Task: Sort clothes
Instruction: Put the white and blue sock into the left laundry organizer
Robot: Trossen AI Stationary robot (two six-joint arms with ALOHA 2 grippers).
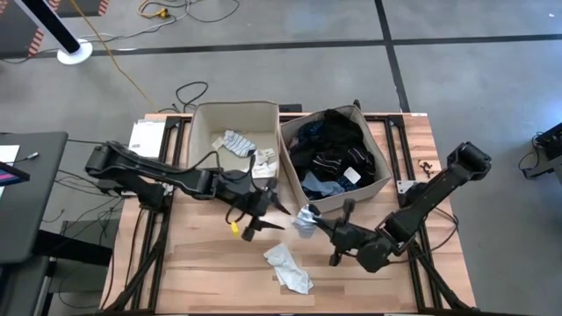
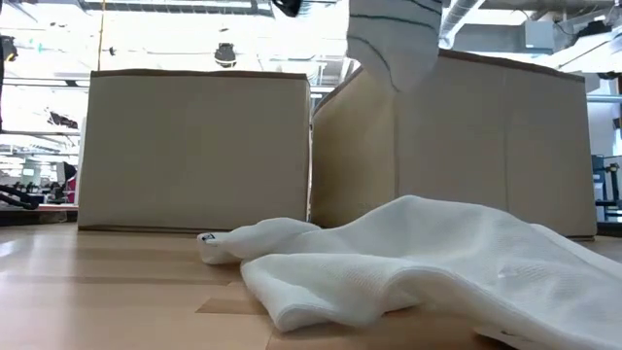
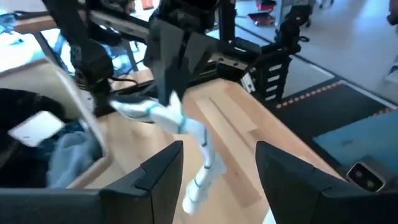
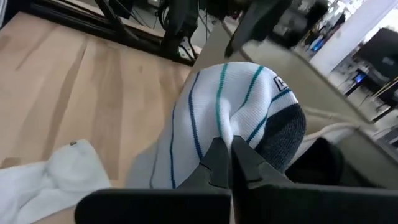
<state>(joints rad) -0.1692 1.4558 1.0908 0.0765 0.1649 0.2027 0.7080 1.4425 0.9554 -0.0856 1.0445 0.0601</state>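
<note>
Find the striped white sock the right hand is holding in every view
High view: striped sock, centre, below the right bin.
Low view: hanging at top centre.
Left wrist view: dangling mid-frame.
Right wrist view: centre, pinched by the right hand.
Shared landmark: the plain white sock on the table.

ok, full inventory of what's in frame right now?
striped sock: 1, white with teal and blue stripes and a grey toe, held off the table in front of the right bin
plain sock: 1, white, flat on the table near the front edge
left bin: 1, beige, back of the table, a few light pieces inside
right bin: 1, beige, beside the left bin, full of dark clothes plus a light blue piece
table: 1, light wood
right gripper: shut on the striped sock
left gripper: open, holding nothing, in front of the left bin, pointing at the hanging sock
</note>
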